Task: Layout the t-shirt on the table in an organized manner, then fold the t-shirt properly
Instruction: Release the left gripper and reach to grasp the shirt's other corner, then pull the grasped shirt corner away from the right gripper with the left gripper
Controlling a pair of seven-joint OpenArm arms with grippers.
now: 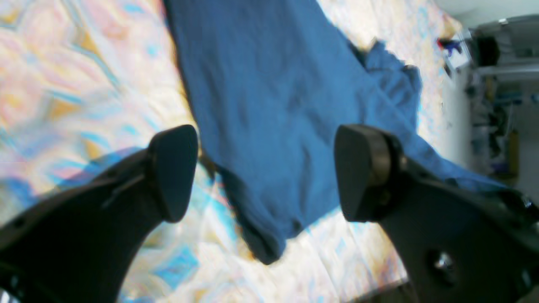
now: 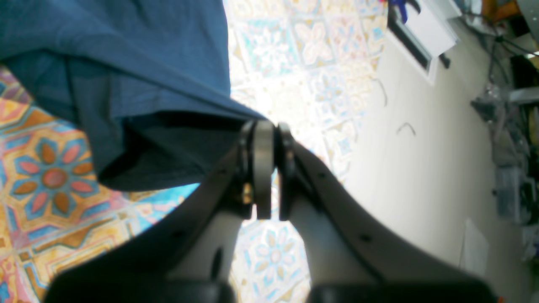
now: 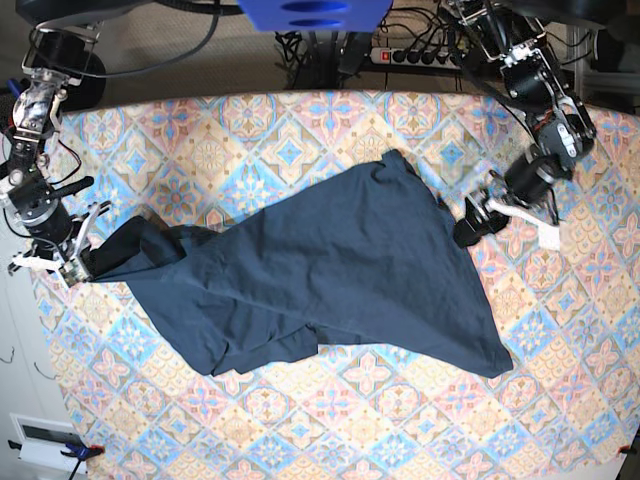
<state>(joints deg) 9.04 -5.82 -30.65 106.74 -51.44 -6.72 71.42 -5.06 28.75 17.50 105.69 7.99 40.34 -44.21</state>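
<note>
Lying spread across the middle of the tiled surface (image 3: 300, 440), the dark navy t-shirt (image 3: 330, 270) stretches diagonally in the base view, from a bunched end at that view's left edge to a pointed corner near the lower right.

The right fingers (image 2: 269, 168) are clenched tight on a pinch of the t-shirt's (image 2: 118, 84) edge; in the right wrist view the cloth runs taut from the closed pads up and away to the left, with a folded underside hanging in shadow above the patterned surface (image 2: 50, 181). In the base view this gripper (image 3: 72, 268) sits at the far left of the surface, at the garment's gathered end.

The left fingers (image 1: 172, 172) stand wide apart and hold nothing. In the left wrist view the t-shirt (image 1: 273, 105) lies on the surface (image 1: 63, 84) beyond and between the two pads, with one rounded corner of the cloth reaching down toward the gap. In the base view this gripper (image 3: 478, 222) is just beside the garment's right edge.
</note>
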